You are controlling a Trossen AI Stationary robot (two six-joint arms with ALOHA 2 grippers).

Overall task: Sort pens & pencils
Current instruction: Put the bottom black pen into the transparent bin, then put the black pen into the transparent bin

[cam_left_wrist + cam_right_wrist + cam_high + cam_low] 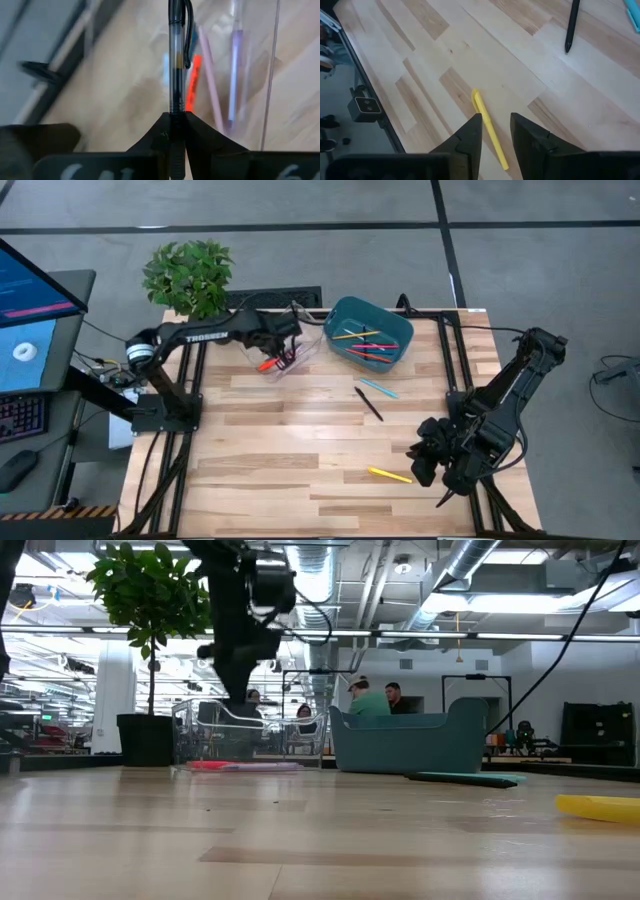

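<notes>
My left gripper (176,117) is shut on a clear-barrelled pen with a black clip (175,45) and hangs over the clear bin (292,356) at the table's far left. In that bin lie an orange pen (192,82), a pink one (210,85) and a purple one (235,75). The teal bin (369,330) beside it holds several pens. A black pen (368,402), a light-blue pen (379,387) and a yellow pen (390,475) lie flat on the table. My right gripper (496,125) is open above the yellow pen (490,131) without touching it. My left gripper pinches the clear pen's barrel (175,106) between its two fingers. The pen runs along the fingers and sticks out past their tips, clip end farthest from them. The fingers slant steeply downward. The pen is lifted clear above the clear bin.
A potted plant (190,275) stands on the table's far left corner. Black frame rails (455,350) run along the table's left and right sides. People (372,700) sit in the room behind the table. Bare wood (270,450) fills the near left of the table.
</notes>
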